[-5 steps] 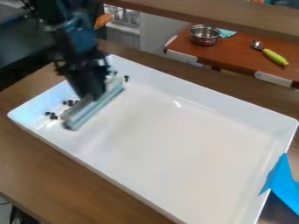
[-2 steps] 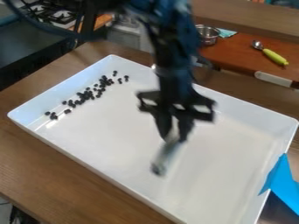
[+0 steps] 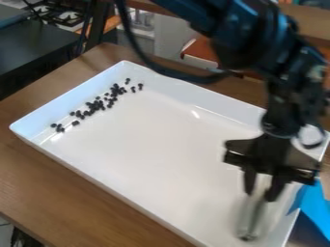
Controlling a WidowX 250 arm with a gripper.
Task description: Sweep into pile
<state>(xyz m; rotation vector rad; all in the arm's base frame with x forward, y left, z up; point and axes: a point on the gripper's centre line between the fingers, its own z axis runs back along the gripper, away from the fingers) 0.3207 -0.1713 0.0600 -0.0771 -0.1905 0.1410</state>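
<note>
Your gripper's fingers (image 3: 263, 189) pinch a scraper (image 3: 251, 218); it hangs at the end of the white tray (image 3: 161, 144) near the blue sheet (image 3: 316, 208); your small dark pieces (image 3: 97, 104) lie in a loose band along the opposite end; the tray sits on a wooden table (image 3: 58, 178).

Black gripper (image 3: 260, 195); below its jaws, a greyish tool (image 3: 249, 223) and plain white tray (image 3: 161, 154); left of them, black beans (image 3: 97, 104) and brown wood-grained bench (image 3: 51, 169); right, bright blue tape (image 3: 316, 207)

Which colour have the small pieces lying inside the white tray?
The small pieces are black, seen in the camera view.
</note>
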